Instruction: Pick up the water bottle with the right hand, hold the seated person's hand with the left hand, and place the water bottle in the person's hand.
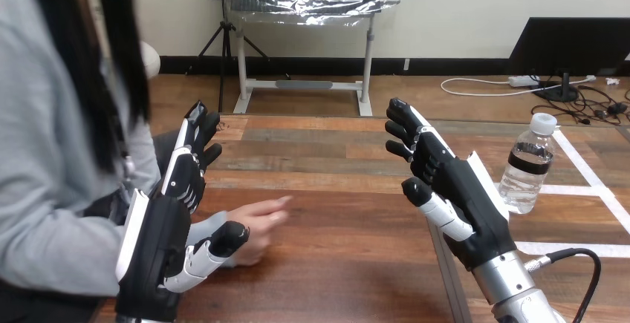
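Water bottle (527, 161) upright on counter (342, 271), untouched. Right hand (460, 189) just left of water bottle, fingers open, empty. Left hand (160, 249) well left, fingers open, beside person's hand (256, 223). Pickup pending: right hand should reach right and wrap water bottle.

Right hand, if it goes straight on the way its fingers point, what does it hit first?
The right hand would probably meet nothing: it points over bare table toward the far edge. The bottle stands off to its right, though depth is unclear.
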